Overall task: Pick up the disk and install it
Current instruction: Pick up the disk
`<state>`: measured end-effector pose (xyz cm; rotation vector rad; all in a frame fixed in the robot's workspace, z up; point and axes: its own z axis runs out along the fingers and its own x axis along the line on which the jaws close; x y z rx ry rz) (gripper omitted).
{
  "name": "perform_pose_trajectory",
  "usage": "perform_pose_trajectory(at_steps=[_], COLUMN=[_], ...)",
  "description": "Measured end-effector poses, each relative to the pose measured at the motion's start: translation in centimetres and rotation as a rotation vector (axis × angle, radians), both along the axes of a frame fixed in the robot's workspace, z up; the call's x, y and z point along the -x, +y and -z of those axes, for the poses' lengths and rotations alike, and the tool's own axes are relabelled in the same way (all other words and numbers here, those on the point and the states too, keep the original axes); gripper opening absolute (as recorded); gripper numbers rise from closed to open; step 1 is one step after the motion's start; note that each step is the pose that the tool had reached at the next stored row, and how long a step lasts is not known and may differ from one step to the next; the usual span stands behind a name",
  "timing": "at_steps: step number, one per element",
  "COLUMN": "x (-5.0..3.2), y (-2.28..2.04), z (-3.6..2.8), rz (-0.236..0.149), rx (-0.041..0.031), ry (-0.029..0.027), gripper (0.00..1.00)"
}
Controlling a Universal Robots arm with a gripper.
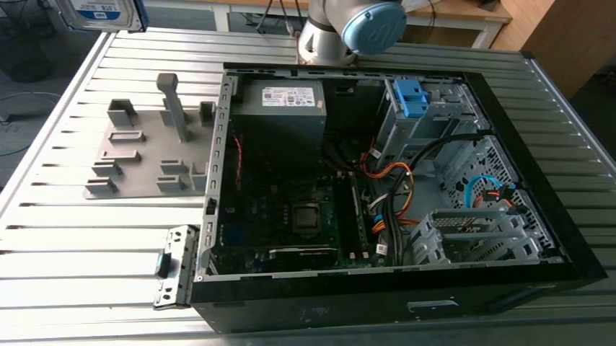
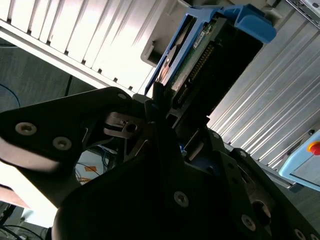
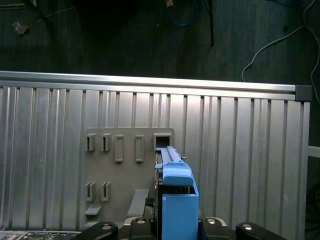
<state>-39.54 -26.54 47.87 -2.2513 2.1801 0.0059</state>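
Observation:
The disk [image 1: 101,13], silver with a white-and-blue label and a blue carrier frame, hangs high at the exterior view's upper left, cut off by the picture's edge. In the second wrist view my gripper [image 2: 172,107] is shut on one end of the disk [image 2: 200,50], whose connector edge and green circuit board show. The first wrist view looks along the disk [image 3: 175,195] edge-on, with its blue carrier facing the camera. The disk hangs above the grey holder plate [image 3: 130,170] on the slatted table. The open computer case [image 1: 539,180] lies to the exterior view's right of the disk.
The grey holder plate [image 1: 144,155] carries upright posts and slots. Inside the case sit a grey power supply [image 1: 279,108], a drive bay with a blue bracket [image 1: 409,97], cables and a motherboard [image 1: 288,209]. A metal bracket [image 1: 173,267] lies by the case's front left corner.

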Motion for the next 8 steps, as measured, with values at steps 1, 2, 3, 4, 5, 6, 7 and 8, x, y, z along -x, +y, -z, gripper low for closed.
perform_pose_trajectory(at_steps=[1, 2, 3, 4, 5, 6, 7, 8], x=[0.00, 0.00, 0.00, 0.00, 0.00, 0.00, 0.00, 0.00], y=[0.00, 0.00, 0.00, 0.00, 0.00, 0.00, 0.00, 0.00], z=[-0.16, -0.29, -0.39, -0.42, -0.45, -0.54, -0.67, -0.83], rz=[0.000, 0.000, 0.000, 0.000, 0.000, 0.000, 0.000, 0.000], rx=[0.0000, 0.0000, 0.0000, 0.0001, 0.0000, 0.0000, 0.0000, 0.0000], ry=[0.0001, 0.0001, 0.0001, 0.0002, 0.0001, 0.0001, 0.0001, 0.0000], gripper=[0.36, 0.36, 0.36, 0.36, 0.36, 0.36, 0.36, 0.36])
